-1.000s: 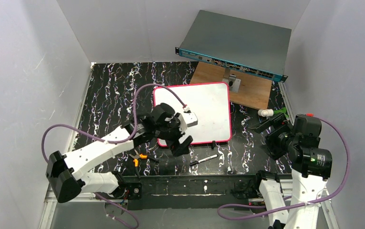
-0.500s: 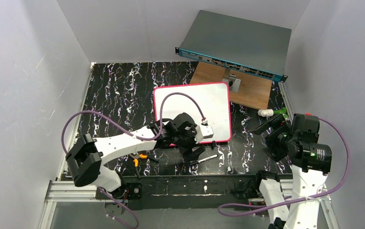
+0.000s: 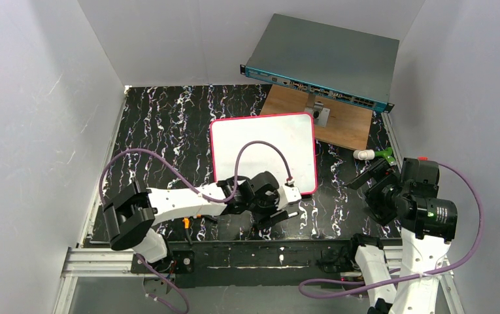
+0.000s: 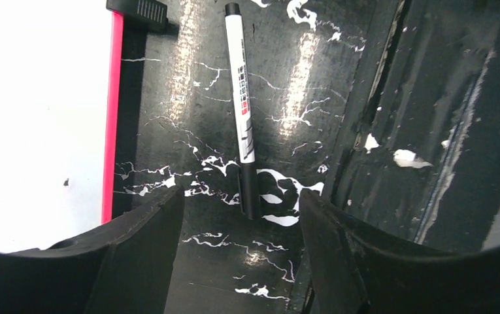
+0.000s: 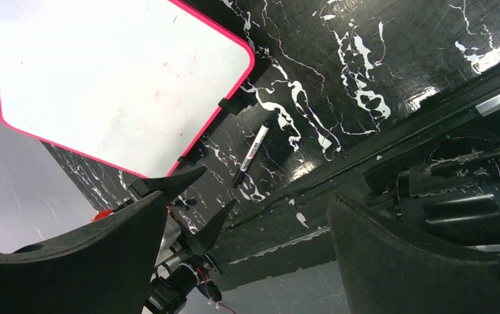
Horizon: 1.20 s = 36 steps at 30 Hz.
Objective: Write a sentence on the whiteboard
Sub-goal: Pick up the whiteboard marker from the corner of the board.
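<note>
The whiteboard [image 3: 263, 154] is laid flat on the black, white-veined bench [image 3: 155, 124], near the middle and turned slightly, its pink-red frame seen all round. Its face is seen as plain white, with only a few faint specks. In the right wrist view the whiteboard [image 5: 116, 72] fills the upper left, and a small black clip [image 5: 231, 104] is fixed on its near edge.

The left claw [image 3: 270, 212] is held low over the bench just in front of the whiteboard's near edge. In its own view the left claw [image 4: 240, 209] is seen open to a middling width, one finger on either side of a marker [image 4: 242, 111] that lies on the bench beside the whiteboard [image 4: 38, 118] – parallel to the red frame and apart from it. The marker's black end lies between the fingertips; neither finger is seen to touch it.

The right claw [image 3: 372, 182] is held off to the right side, well apart from the whiteboard. Its fingers are spread wide and nothing is gripped by the right claw [image 5: 247, 229] – the marker [image 5: 250, 154] is seen far off between them.

At the back a grey-teal switch box [image 3: 322, 59] is propped over a wooden board [image 3: 345, 121]. Orange-handled pliers [image 3: 190, 217] are partly covered by the left arm.
</note>
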Each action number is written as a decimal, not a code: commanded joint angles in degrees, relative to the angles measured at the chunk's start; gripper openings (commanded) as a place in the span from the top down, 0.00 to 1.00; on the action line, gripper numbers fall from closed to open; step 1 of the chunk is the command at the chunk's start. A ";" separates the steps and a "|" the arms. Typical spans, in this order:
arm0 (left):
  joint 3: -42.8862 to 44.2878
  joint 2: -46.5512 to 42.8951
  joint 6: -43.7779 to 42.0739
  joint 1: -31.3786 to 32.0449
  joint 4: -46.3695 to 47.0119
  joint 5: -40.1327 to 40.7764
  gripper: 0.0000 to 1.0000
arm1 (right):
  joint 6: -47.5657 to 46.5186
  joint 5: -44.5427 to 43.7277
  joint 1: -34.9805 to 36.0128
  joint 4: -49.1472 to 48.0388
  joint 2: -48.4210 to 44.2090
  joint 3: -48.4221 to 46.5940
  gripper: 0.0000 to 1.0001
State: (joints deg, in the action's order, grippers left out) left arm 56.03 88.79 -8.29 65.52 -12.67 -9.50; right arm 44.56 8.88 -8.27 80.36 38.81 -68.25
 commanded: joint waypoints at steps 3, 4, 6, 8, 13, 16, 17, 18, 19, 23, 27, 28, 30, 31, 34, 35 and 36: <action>-1.62 2.53 2.43 2.49 1.68 10.74 0.41 | -1.33 -1.24 -0.25 1.68 -0.97 -1.32 0.02; -1.56 2.96 2.44 2.77 1.66 11.70 0.41 | -1.41 -1.24 -0.25 1.79 -0.96 -1.36 0.02; -1.30 4.02 2.42 3.26 1.20 13.11 0.42 | -1.70 -1.41 -0.25 1.97 -1.10 -1.38 0.02; -0.82 5.02 2.58 3.53 0.38 13.93 0.44 | -1.91 -1.49 -0.30 2.18 -1.17 -1.45 0.02; -0.97 5.64 3.49 4.72 -0.03 14.81 0.46 | -2.38 -1.67 -0.25 2.74 -1.41 -1.66 0.02; -1.10 4.99 4.08 5.80 -0.04 15.08 0.45 | -2.85 -2.06 -0.25 3.18 -1.60 -1.84 0.02; -1.10 5.03 4.30 6.06 -0.12 15.24 0.45 | -3.02 -2.18 -0.25 3.33 -1.70 -1.80 0.02; -1.10 5.18 4.55 6.37 -0.18 15.41 0.45 | -3.09 -2.32 -0.26 3.49 -1.80 -1.72 0.02; -1.18 5.31 4.81 6.48 -0.18 15.62 0.45 | -3.15 -2.37 -0.31 3.53 -1.96 -1.65 0.02; -1.13 6.69 5.40 6.77 -0.19 15.72 0.46 | -3.31 -2.29 -0.30 3.73 -2.35 -1.28 0.02; -0.92 8.09 4.85 6.93 -0.24 15.24 0.49 | -3.98 -2.53 -0.26 4.14 -2.26 -1.65 0.02; -0.93 8.49 4.74 6.94 -0.25 15.38 0.49 | -4.17 -2.70 -0.25 4.19 -2.18 -1.85 0.02; -0.97 9.13 4.61 6.95 -0.32 15.77 0.50 | -4.45 -2.90 -0.25 4.34 -2.02 -1.97 0.02; -0.90 9.40 4.75 6.99 -0.45 16.00 0.50 | -4.44 -2.91 -0.26 4.34 -1.99 -1.98 0.02; -0.66 9.88 4.68 7.04 -0.40 16.74 0.53 | -4.27 -2.50 -0.30 4.20 -1.81 -1.76 0.02; -0.66 10.17 4.61 7.08 -0.47 16.71 0.54 | -4.21 -2.40 -0.26 4.12 -1.76 -1.65 0.02; -0.66 10.46 4.59 7.03 -0.35 16.68 0.56 | -4.16 -2.32 -0.25 4.04 -1.68 -1.58 0.02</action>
State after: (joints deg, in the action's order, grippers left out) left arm 55.20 97.17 -3.40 72.25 -11.33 5.56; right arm 41.30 6.94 -8.27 84.03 36.91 -68.25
